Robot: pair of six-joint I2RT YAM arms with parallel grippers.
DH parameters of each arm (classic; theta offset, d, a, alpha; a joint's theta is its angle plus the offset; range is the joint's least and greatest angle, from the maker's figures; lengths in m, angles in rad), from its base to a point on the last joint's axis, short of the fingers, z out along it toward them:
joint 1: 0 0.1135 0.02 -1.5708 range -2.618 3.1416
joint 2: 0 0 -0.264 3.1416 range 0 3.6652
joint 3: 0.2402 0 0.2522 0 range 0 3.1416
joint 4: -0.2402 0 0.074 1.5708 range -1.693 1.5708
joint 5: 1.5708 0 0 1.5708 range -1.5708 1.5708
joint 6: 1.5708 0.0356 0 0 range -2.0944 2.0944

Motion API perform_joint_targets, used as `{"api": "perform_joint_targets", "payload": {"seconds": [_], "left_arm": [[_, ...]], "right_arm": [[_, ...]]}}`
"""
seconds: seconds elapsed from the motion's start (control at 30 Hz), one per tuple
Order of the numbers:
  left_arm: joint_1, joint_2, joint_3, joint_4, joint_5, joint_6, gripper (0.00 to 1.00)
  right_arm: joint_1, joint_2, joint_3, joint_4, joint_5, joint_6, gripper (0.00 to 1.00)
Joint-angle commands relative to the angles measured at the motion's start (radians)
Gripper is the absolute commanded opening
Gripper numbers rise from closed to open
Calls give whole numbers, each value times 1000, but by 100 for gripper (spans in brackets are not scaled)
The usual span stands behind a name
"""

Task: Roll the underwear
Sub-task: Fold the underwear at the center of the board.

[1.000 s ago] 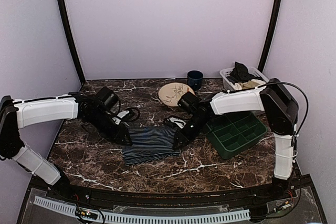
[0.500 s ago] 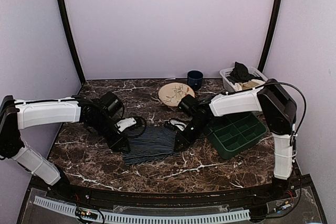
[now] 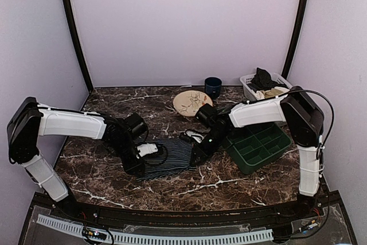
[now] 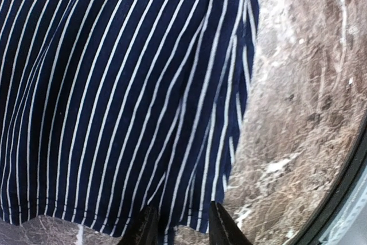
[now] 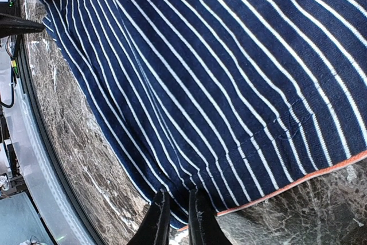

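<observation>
The underwear (image 3: 170, 154), dark navy with thin white pinstripes, lies on the marble table between my two grippers. My left gripper (image 3: 136, 168) is at its near left corner. In the left wrist view the cloth's hem (image 4: 132, 113) bunches between the left gripper's (image 4: 180, 230) fingertips. My right gripper (image 3: 195, 157) is at the right edge. In the right wrist view the right gripper (image 5: 176, 216) pinches the striped cloth (image 5: 218, 67) beside a thin orange-red edge (image 5: 321, 173). The waistband is not in view.
A green compartment tray (image 3: 259, 144) lies just right of the right gripper. A white basket (image 3: 250, 89) with dark and tan clothes stands at the back right. A tan plate (image 3: 191, 102) and a dark blue cup (image 3: 213, 86) are behind the underwear.
My left gripper has moved down and toward the near edge, drawing the underwear's left edge with it; the cloth now looks narrower. The right gripper has barely moved.
</observation>
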Motion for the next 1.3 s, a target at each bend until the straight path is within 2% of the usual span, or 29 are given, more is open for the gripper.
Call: {"api": "perform_joint_targets", "payload": {"seconds": [0.0, 0.1, 0.2, 0.33, 0.53, 0.77, 0.93, 1.07, 1.27], "left_arm": [[-12, 13, -6, -8, -88, 23, 32], [-14, 15, -9, -8, -111, 25, 30], [-18, 12, -6, -15, -144, 26, 21], [-23, -12, -14, -24, -154, 30, 24], [-32, -50, -3, -46, -99, 31, 0], [-36, -139, 14, -98, -23, 65, 0], [-58, -97, 7, -99, 28, 88, 0], [-106, -35, -13, -70, 9, 85, 0], [-120, 8, -49, -57, -145, 82, 0]], "right_arm": [[-8, 53, -24, -37, 54, -4, 14], [-9, 51, -27, -35, 55, -4, 13], [-10, 53, -28, -37, 58, -6, 13], [-11, 52, -24, -40, 58, -6, 13], [-11, 58, -23, -42, 59, -6, 13], [-11, 63, -21, -48, 65, -4, 13], [-13, 66, -26, -45, 66, -1, 12], [-15, 66, -29, -43, 65, -2, 12], [-18, 55, -27, -57, 70, -14, 13]]}}
